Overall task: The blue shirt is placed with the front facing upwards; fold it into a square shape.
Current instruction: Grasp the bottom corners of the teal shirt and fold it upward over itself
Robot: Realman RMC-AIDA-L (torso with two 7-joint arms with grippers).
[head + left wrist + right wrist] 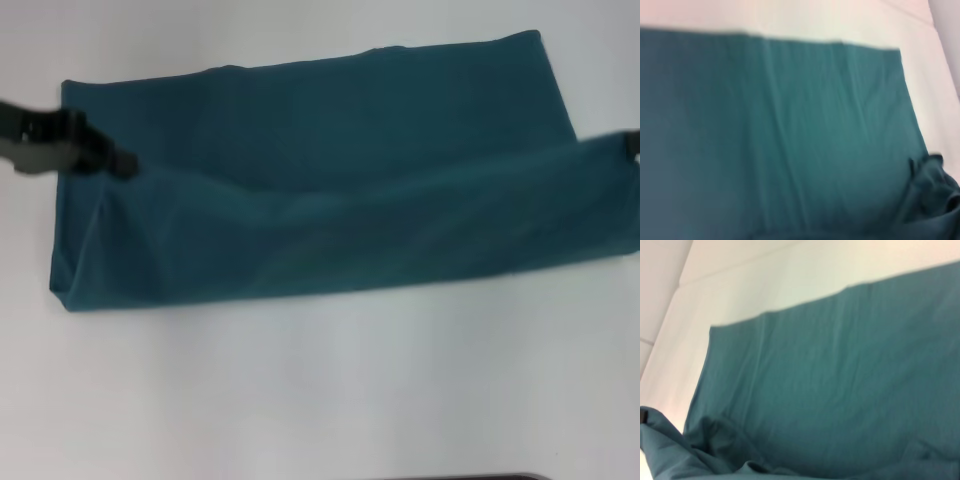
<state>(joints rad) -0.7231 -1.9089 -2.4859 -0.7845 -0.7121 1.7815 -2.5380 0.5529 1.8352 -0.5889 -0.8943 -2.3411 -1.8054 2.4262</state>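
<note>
Teal blue shirt (330, 180) stretched between grippers | left gripper (118, 163) pinches its edge | right gripper (634, 146) grip unclear

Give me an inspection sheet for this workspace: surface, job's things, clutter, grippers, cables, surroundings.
Surface: plain white table, bare around the cloth.
Job's things: blue shirt spread in a long band across the table; its near layer is raised at both ends and sags in the middle, and no lettering shows.
Clutter: nothing seen.
Grippers: left gripper at the shirt's left end, on the raised edge; right gripper at the right end, mostly out of the head view, also at the raised edge. Both appear to be holding fabric.
Cables: nothing seen.
Surroundings: a dark strip at the near edge of the head view; otherwise nothing seen.
</note>
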